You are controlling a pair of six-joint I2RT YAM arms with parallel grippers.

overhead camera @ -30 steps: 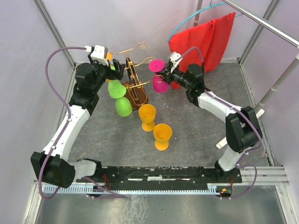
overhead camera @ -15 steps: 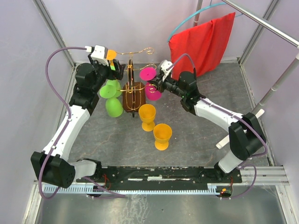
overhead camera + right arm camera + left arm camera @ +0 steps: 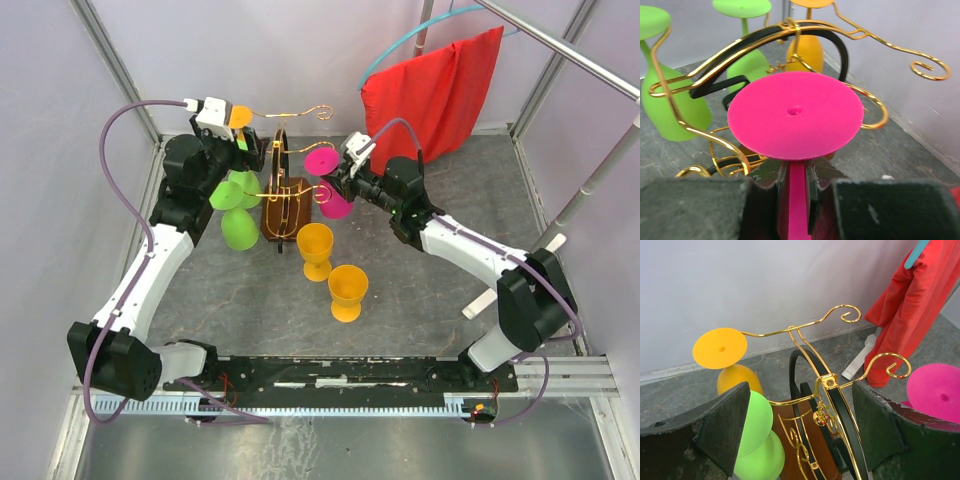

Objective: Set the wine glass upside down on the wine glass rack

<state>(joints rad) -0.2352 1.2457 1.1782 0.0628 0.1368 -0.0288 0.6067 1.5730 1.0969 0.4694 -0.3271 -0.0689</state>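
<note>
No text, label, brand, number or sign can be read in any of the 3 views. The pink wine glass (image 3: 795,112), the wine glass rack (image 3: 827,385) and the red cloth (image 3: 440,85) at the upper right of the top view show plain surfaces. Any marking on the arms is too small to read.

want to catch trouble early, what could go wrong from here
The pink wine glass, held by its stem in the right gripper, has its foot right by the wine glass rack's wire arms; it may catch there instead of sliding in.
The left gripper is open beside the rack, not clamping it, so a push could shift or tip it and shake the hanging green glasses.
</note>
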